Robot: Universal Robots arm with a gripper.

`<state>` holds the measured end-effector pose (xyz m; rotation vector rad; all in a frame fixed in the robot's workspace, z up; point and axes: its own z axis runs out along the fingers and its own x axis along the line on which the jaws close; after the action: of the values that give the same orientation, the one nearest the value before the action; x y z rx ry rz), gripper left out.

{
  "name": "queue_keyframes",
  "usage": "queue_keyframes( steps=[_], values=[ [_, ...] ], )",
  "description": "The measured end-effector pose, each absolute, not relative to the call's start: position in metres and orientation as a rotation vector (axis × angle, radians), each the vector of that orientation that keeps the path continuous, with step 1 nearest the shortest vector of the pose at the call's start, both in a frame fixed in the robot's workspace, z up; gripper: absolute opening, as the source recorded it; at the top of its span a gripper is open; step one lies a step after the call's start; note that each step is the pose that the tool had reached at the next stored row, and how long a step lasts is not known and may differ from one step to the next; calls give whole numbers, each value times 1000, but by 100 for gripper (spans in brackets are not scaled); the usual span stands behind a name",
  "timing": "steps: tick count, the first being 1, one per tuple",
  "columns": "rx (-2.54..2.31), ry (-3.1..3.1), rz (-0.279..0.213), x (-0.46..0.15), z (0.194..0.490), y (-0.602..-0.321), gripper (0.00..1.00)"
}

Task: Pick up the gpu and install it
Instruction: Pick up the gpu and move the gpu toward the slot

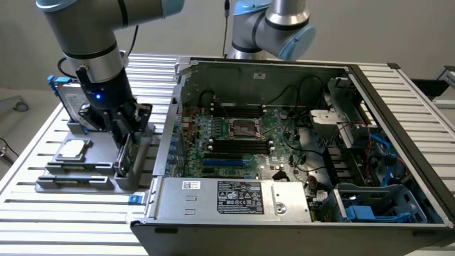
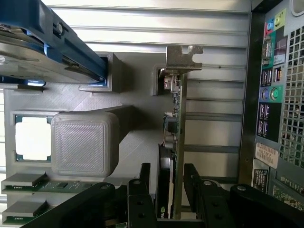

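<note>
While the gripper (image 2: 167, 173) sits low over the grey holder (image 2: 137, 142), its jaws are spread. One finger (image 2: 145, 172) is on each side of the gpu (image 2: 176, 123), with a gap visible on the shroud side. Gpu stands on edge in its holder slot, metal bracket (image 2: 184, 57) at the end away from the gripper. Further along the holder: cpu (image 2: 32, 137), then blue-framed hard drive (image 2: 47, 52). Open pc case (image 1: 249, 74) lies just beside the holder, on the exterior view's right, motherboard (image 1: 242, 133) exposed.
</note>
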<state>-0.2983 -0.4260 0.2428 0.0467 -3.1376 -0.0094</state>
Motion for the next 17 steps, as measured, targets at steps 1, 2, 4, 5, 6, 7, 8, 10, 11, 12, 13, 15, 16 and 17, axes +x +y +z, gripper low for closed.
queue_keyframes(
  steps=[1,2,4,5,6,7,8,10,11,12,13,15,16,17],
  values=[
    [47,-3138,-9,-298,243,-426,42],
    [47,-3138,-9,-298,243,-426,42],
    [47,-3138,-9,-298,243,-426,40],
    [47,-3138,-9,-298,243,-426,33],
    [47,-3138,-9,-298,243,-426,33],
    [47,-3138,-9,-298,243,-426,27],
    [47,-3138,-9,-298,243,-426,27],
    [47,-3138,-9,-298,243,-426,27],
    [47,-3138,-9,-298,243,-426,27],
    [47,-3138,-9,-298,243,-426,26],
    [47,-3138,-9,-298,243,-426,26],
    [47,-3138,-9,-298,243,-426,26],
    [47,-3137,-9,-298,243,-426,26],
    [47,-3138,-9,-298,243,-426,26]
  ],
)
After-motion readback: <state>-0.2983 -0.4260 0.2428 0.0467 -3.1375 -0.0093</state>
